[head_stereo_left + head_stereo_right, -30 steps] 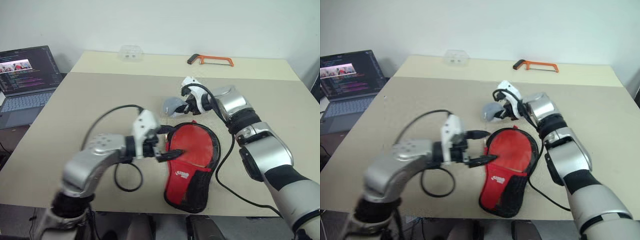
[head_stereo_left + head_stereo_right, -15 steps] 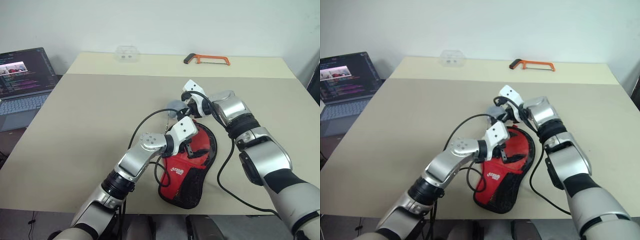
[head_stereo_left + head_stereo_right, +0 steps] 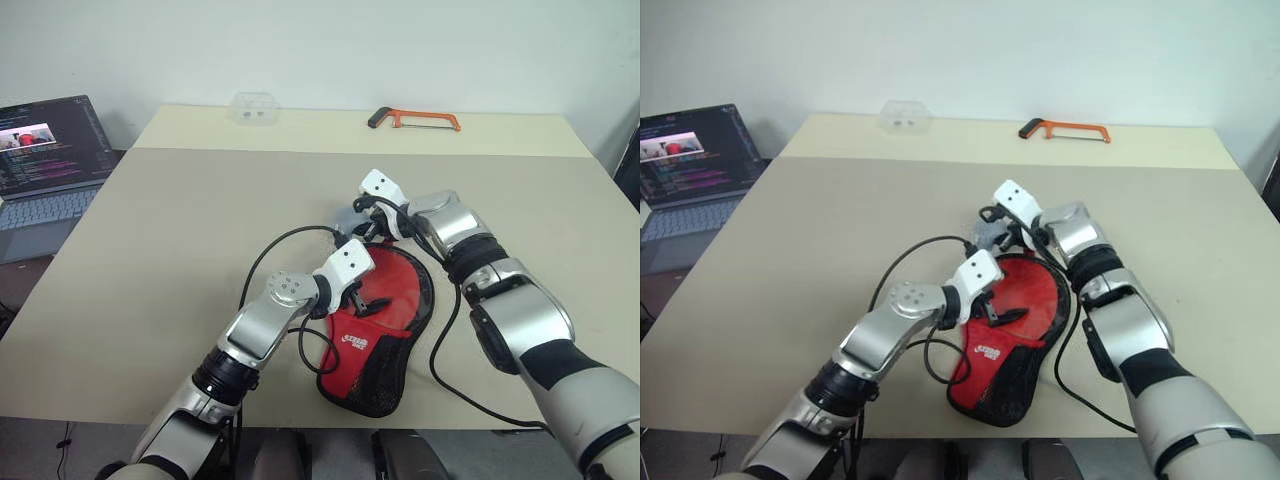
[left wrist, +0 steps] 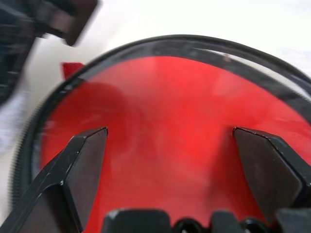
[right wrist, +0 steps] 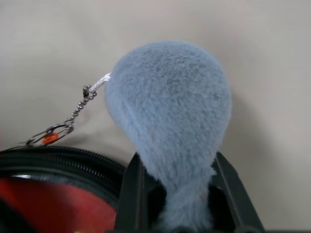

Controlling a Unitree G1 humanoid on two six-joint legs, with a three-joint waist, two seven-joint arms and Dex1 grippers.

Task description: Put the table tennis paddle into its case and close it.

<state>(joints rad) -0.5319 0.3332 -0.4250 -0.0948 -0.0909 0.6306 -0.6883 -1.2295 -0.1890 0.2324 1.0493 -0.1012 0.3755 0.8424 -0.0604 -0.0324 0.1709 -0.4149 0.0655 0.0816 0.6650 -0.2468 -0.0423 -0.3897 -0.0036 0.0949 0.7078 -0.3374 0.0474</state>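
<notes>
The case lies flat on the tan table, its red round end away from me and its black mesh end toward the front edge. My left gripper hovers open just over the red round part, and its fingers stand wide above the glossy red panel inside the black zip rim. My right gripper is at the case's far edge, shut on a grey fluffy pom-pom. A small chain ties the pom-pom to the zip. The paddle is hidden.
An open laptop sits off the table's left side. An orange hacksaw and a clear plastic box lie along the far edge. Black cables loop beside both arms near the case.
My left arm swung in from the case's left side and came down over its red round part, still open. The right gripper sank slightly with the pom-pom.
</notes>
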